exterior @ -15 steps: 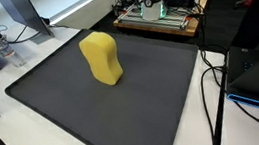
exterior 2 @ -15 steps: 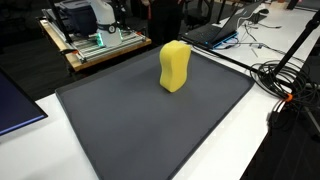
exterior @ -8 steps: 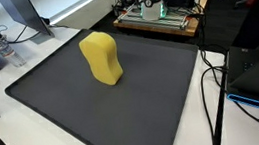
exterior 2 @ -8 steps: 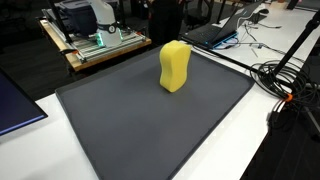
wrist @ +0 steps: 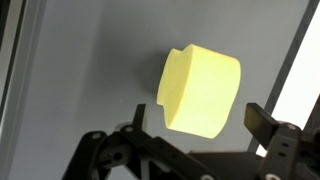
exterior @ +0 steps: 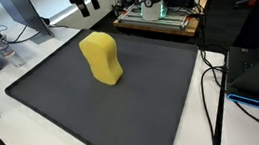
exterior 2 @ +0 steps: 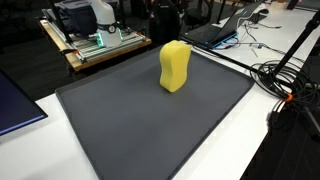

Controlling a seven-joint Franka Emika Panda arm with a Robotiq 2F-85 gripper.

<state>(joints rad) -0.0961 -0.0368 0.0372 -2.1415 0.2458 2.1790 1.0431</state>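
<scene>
On the dark desk mat (exterior: 134, 107) stands a sponge (exterior: 101, 58).

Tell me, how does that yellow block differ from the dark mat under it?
The yellow block is bright and stands upright with pinched-in sides; the dark mat is dull grey and lies flat. The mat is a broad rectangle, while the block covers only a small patch of it. The block is thick and chunky; the mat is thin. Neither is touched by the open end effector, which hangs above them.

White desk (exterior: 29, 136), dark mat (exterior: 148, 100), black cables (exterior 2: 285, 80), open laptop (exterior 2: 215, 32)
</scene>
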